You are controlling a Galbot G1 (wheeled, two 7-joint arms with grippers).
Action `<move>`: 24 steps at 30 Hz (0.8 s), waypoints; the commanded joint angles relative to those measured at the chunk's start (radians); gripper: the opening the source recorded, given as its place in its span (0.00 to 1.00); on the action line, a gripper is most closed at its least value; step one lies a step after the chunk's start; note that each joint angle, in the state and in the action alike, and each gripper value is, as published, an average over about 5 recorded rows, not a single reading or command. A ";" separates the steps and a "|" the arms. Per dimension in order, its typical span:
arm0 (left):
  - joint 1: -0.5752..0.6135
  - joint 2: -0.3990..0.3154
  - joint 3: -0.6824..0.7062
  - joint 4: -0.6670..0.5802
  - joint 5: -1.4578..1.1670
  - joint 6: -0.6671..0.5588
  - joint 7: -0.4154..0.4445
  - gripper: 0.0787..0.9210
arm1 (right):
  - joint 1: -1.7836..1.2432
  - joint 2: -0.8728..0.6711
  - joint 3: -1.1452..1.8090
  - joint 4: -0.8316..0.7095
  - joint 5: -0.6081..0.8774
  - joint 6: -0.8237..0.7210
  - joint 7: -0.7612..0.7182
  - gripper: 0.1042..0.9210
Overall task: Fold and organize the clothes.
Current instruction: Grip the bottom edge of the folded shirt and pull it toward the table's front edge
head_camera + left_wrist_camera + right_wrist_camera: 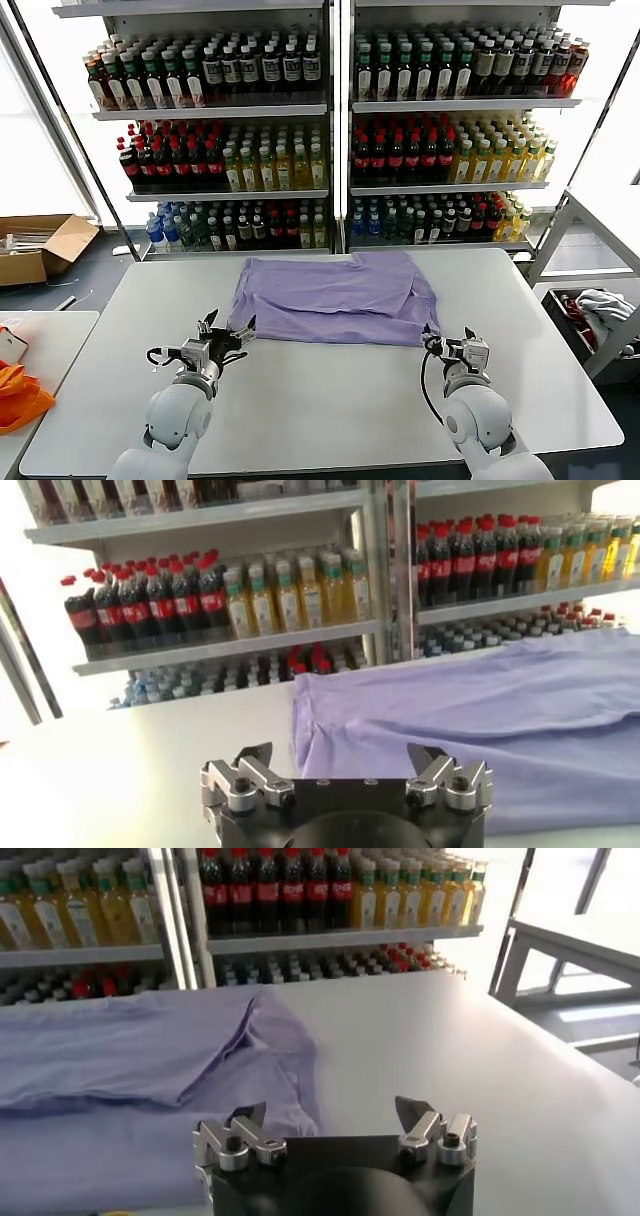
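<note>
A plain lavender T-shirt (335, 298) lies partly folded on the white table (330, 400), toward its far side. My left gripper (228, 335) stands open at the shirt's near left corner, holding nothing; in the left wrist view the shirt (480, 720) spreads just beyond the left gripper (340, 755). Open as well, my right gripper (432, 340) sits at the near right corner. In the right wrist view the cloth (130, 1088) reaches to one finger of the right gripper (330, 1113), with bare table past the other.
Shelves of bottles (330, 130) stand behind the table. An orange bag (20, 395) lies on a side table at the left, a cardboard box (40, 245) on the floor beyond it. A cart with white-grey cloth (605, 310) stands at the right.
</note>
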 commanded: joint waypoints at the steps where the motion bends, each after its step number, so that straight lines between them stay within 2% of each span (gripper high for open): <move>1: 0.002 0.013 0.008 0.033 0.004 0.016 -0.003 0.88 | -0.032 -0.008 -0.015 -0.012 -0.021 -0.009 -0.001 0.88; 10: -0.027 0.008 0.014 0.080 -0.004 0.014 -0.004 0.88 | -0.010 0.014 -0.025 -0.052 -0.036 -0.008 -0.014 0.88; 13: -0.031 0.007 0.017 0.105 -0.006 0.013 -0.003 0.88 | -0.004 0.021 -0.025 -0.061 -0.039 -0.006 -0.015 0.85; 17: -0.030 0.009 0.021 0.119 -0.005 0.015 -0.002 0.82 | -0.006 0.025 -0.027 -0.064 -0.048 -0.002 -0.020 0.73; 24: -0.014 0.018 0.025 0.103 -0.005 0.024 0.004 0.59 | -0.029 0.019 -0.032 -0.052 -0.071 -0.001 -0.036 0.48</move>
